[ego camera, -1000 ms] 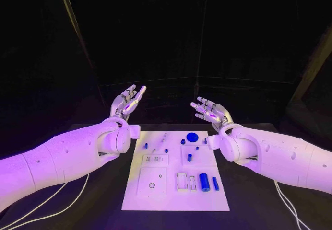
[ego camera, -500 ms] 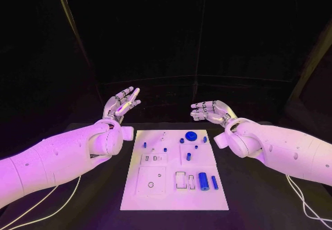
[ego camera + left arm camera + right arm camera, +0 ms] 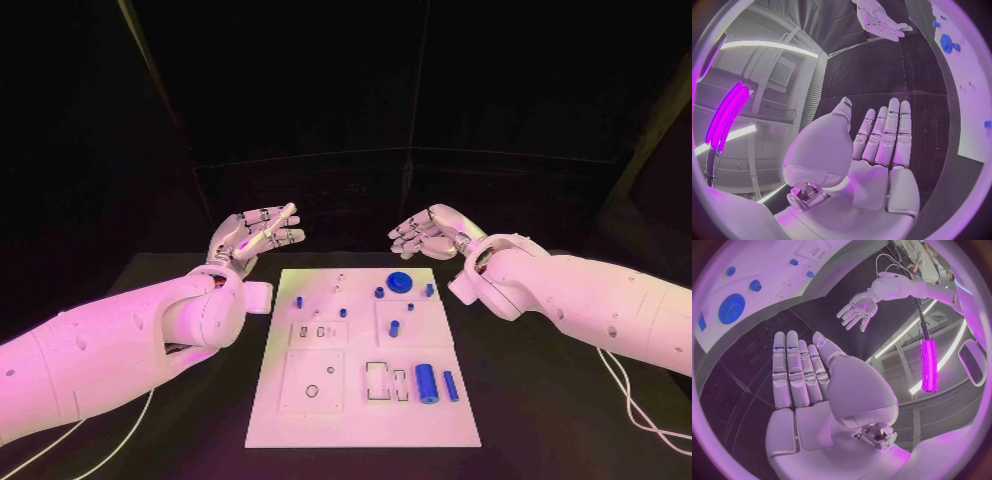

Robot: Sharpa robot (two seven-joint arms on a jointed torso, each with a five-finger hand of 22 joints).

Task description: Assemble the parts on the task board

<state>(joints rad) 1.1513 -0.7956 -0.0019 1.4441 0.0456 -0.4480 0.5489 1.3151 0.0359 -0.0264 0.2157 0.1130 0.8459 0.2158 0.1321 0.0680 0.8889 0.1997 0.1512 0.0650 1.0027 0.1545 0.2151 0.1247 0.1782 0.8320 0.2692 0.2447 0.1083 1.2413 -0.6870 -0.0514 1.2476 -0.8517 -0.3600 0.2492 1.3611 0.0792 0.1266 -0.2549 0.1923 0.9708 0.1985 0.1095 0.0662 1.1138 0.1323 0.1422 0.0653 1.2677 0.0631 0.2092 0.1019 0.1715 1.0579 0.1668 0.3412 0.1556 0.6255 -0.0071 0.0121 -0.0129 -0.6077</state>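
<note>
Head view shows you the task board (image 3: 361, 400) mid-worktop with blue parts (image 3: 427, 380) lying loose on it, mostly along its right side. Left hand (image 3: 257, 233) and right hand (image 3: 427, 233) hover beyond its far edge, fingers partly closed, holding nothing, so assembly looks barely begun.

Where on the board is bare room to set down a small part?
The task board is bare along its near edge, below the large blue cylinder and the slots. The far half is crowded around the blue disc and small pegs. Both hands, left and right, hover beyond the far edge.
</note>
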